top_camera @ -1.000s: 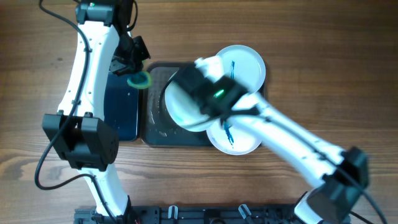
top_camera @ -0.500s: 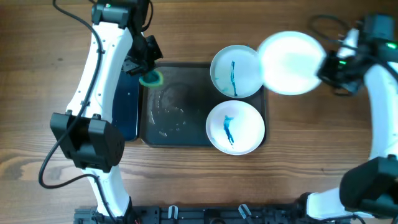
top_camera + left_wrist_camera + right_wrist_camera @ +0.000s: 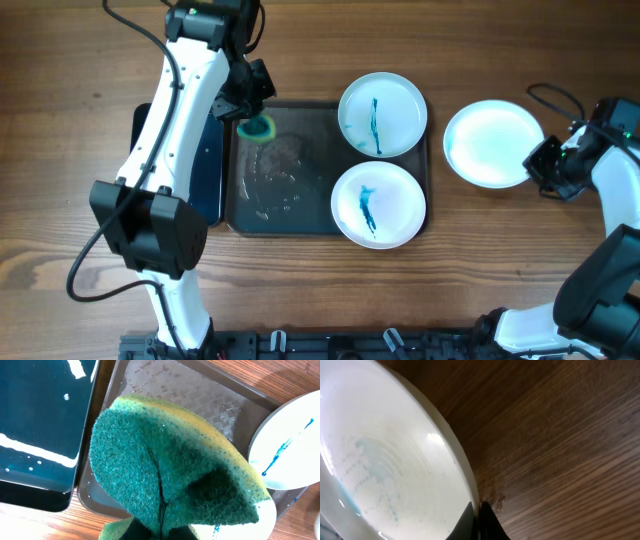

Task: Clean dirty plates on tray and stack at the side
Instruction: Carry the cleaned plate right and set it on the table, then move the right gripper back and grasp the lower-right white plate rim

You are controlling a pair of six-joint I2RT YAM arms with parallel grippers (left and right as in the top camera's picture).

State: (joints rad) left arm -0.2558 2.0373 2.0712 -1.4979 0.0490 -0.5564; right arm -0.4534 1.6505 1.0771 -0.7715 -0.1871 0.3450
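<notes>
The dark tray (image 3: 245,220) holds two plates with blue streaks, one at its far right (image 3: 382,113) and one at its near right (image 3: 378,203). The tray's left half is wet and bare. My left gripper (image 3: 256,125) is shut on a green sponge (image 3: 170,470) over the tray's far left corner. A third, wiped plate (image 3: 493,143) is held above the wood right of the tray. My right gripper (image 3: 541,163) is shut on its right rim (image 3: 465,477), the plate low at the table.
A narrower black tray (image 3: 190,170) with dark liquid lies left of the big tray, under my left arm; it also shows in the left wrist view (image 3: 35,425). A cable (image 3: 555,95) of my right arm loops above the wood at the far right.
My right gripper has carried the wiped plate from over the tray's left half out to the right and is lowering it toward the wood. My left gripper with the sponge has shifted slightly right over the tray.
</notes>
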